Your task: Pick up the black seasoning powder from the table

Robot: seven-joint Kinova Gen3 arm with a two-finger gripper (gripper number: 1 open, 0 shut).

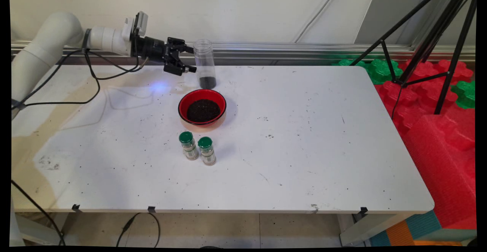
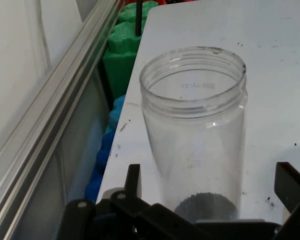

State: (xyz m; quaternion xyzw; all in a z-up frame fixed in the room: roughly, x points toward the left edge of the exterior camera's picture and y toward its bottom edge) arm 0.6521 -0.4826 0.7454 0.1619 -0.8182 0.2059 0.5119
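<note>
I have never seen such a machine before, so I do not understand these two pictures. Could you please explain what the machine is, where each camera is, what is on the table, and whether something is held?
The machine is a white robot arm with a black two-finger pincer at its end. The main view comes from a fixed camera above the near side of the white table. The hand view comes from a camera on the hand itself, looking along the pincer.

On the table stand a tall clear jar with no lid and a little dark material at its bottom, a red bowl filled with dark grains, and two small jars with green lids side by side.

The pincer is open, its fingers on both sides of the clear jar. It holds nothing.
</note>
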